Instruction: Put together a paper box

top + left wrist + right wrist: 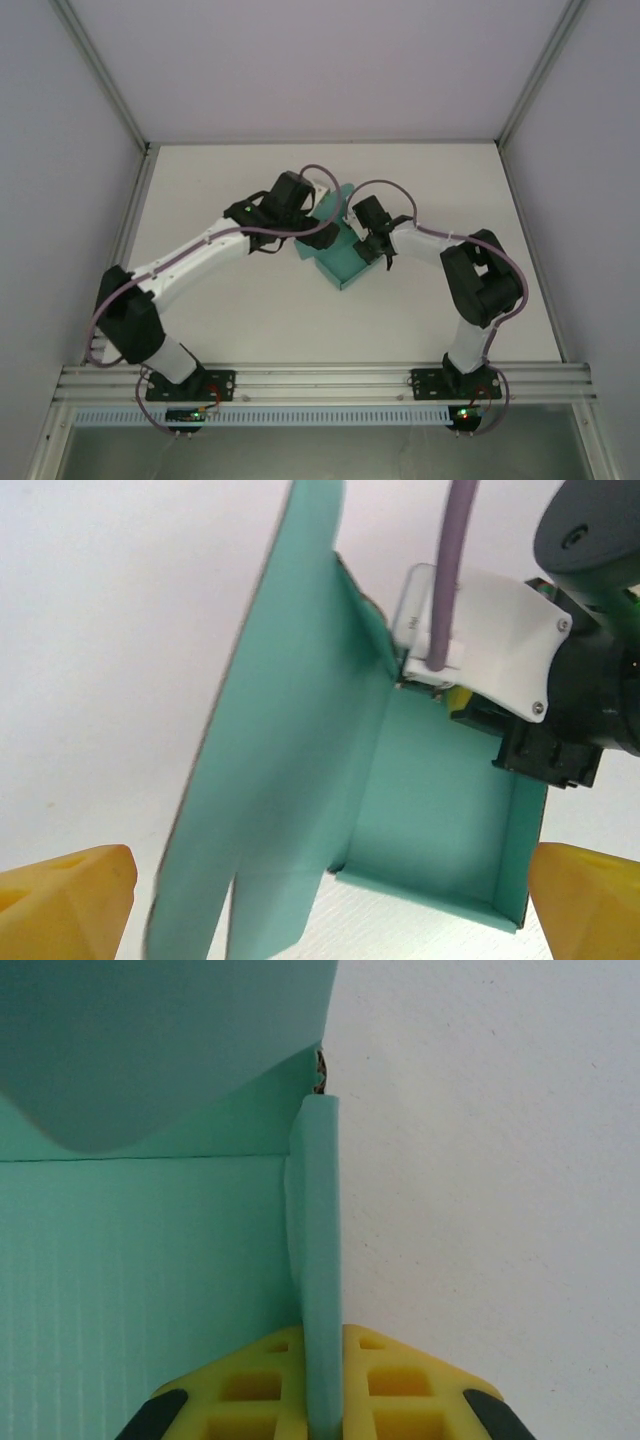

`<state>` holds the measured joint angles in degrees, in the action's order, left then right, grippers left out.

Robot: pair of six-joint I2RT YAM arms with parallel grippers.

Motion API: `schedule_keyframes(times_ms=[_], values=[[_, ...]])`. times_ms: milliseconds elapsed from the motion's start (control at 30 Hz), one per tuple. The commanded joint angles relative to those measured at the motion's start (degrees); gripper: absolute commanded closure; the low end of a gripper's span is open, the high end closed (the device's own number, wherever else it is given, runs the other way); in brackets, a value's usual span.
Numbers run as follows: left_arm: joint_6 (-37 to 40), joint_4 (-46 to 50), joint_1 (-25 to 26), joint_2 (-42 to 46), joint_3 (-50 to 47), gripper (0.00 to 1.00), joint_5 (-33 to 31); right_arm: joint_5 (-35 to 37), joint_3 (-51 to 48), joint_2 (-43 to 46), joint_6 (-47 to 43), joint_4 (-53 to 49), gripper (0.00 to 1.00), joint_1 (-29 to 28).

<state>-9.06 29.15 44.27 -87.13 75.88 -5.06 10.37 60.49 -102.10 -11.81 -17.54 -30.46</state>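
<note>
The paper box [340,262] sits about mid-table [250,310], between the two arms, and it looks roughly half built. It already has a tray shape, with a flat floor and low walls standing on at least three sides in the left wrist view. One large lid flap [270,760] rises steeply from the tray's left edge there and is not yet folded over. The right gripper [322,1400] is pinched narrow on the side wall [320,1240], its yellow pads pressing the doubled teal strip from either side and apparently holding it upright. The corner beyond it looks slightly gapped, so that wall may not be locked in. The left gripper [325,910] is spread wide and holds nothing, with a yellow fingertip at each lower corner of its own view and the box lying ahead between them (the far-corner joints are too small to judge from above). The remaining work appears to be seating the held wall, then bringing the tall flap down over the tray and tucking it in.
</note>
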Motion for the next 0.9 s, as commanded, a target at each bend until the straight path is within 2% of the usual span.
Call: schedule_keyframes(times_ms=[0, 133, 267, 400, 700, 867], values=[[-2.5, -2.9, 0.0, 3.7, -2.2, 0.00, -4.9, 7.1, -0.7, -0.9, 0.6, -2.0, 1.00, 0.2], [-2.7, -3.0, 0.0, 4.7, -2.6, 0.01, -5.4, 14.9, -0.8, -2.9, -3.7, -0.8, 1.00, -1.4], [-2.7, -2.1, 0.0, 4.2, -2.0, 0.00, -6.0, 12.3, 0.0, -4.3, -6.7, -2.0, 1.00, -1.1], [-2.8, -1.9, 0.0, 3.7, -1.7, 0.00, -6.4, 14.5, 1.7, -8.3, -8.9, -3.7, 1.00, -0.9], [-2.7, -1.3, 0.0, 3.0, -0.9, 0.01, -7.1, 10.7, 2.7, -9.2, -8.9, -5.0, 1.00, 0.1], [-2.8, -1.4, 0.0, 2.8, -1.0, 0.00, -7.4, 4.8, 6.2, -7.6, -2.3, -8.8, 1.00, 0.8]])
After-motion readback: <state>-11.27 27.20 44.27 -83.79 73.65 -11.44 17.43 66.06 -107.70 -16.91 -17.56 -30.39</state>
